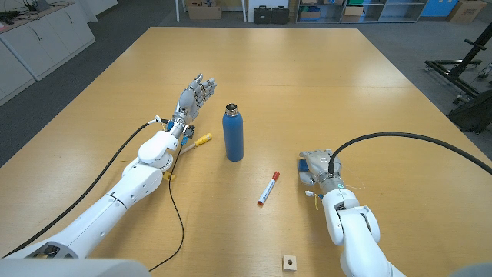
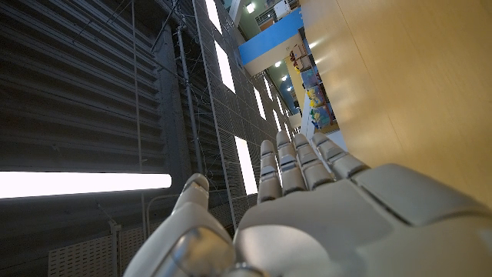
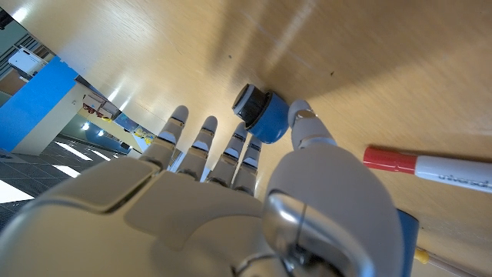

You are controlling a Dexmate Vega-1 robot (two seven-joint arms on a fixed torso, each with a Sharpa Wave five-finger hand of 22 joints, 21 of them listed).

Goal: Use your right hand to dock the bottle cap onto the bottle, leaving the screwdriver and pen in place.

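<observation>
The blue bottle (image 1: 234, 132) stands upright at mid-table with its mouth open. The blue bottle cap (image 3: 257, 114) with a black end lies on its side on the wood. My right hand (image 1: 317, 168) is low over it, right of the bottle. The thumb (image 3: 304, 123) touches one side of the cap and a fingertip (image 3: 246, 142) the other, pinching it. The red-and-white pen (image 1: 268, 188) lies between the bottle and my right hand, and shows too in the right wrist view (image 3: 430, 165). The yellow-handled screwdriver (image 1: 201, 140) lies left of the bottle, beside my left hand (image 1: 194, 96), which is raised with its fingers stretched out and holds nothing.
A small wooden cube (image 1: 289, 262) sits near the table's front edge. A black cable (image 1: 400, 138) loops over the table to my right wrist. Bare wood lies behind the bottle.
</observation>
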